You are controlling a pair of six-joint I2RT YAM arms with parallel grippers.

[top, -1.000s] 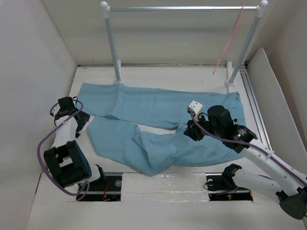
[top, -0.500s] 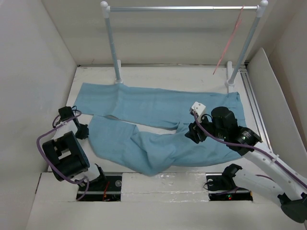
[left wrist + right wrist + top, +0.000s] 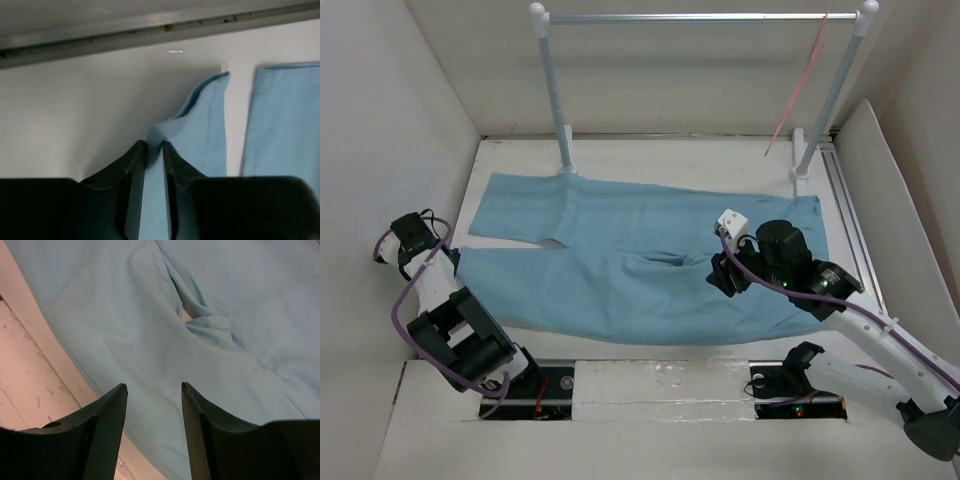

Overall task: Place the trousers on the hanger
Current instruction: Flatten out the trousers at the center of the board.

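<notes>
The light blue trousers point(image 3: 620, 250) lie flat on the white table, both legs stretched to the left and the waist at the right. My left gripper point(image 3: 444, 261) is shut on the hem end of the near leg, low at the table's left side; the wrist view shows cloth point(image 3: 200, 130) pinched between the closed fingers point(image 3: 154, 150). My right gripper point(image 3: 722, 277) is open and empty, hovering well above the crotch area point(image 3: 150, 315), with both fingers apart point(image 3: 154, 386). The pink-red hanger point(image 3: 800, 80) hangs from the right end of the rail.
A silver rail point(image 3: 700, 17) on two white-knobbed posts stands at the back. White walls enclose the left, back and right sides. A metal track point(image 3: 848, 220) runs along the right. The table's near edge point(image 3: 30, 390) lies just beside the trousers.
My left gripper has pulled the near leg to the left, so the bunched, folded leg now lies straight and flat. The right gripper stayed nearly still above the crotch.
</notes>
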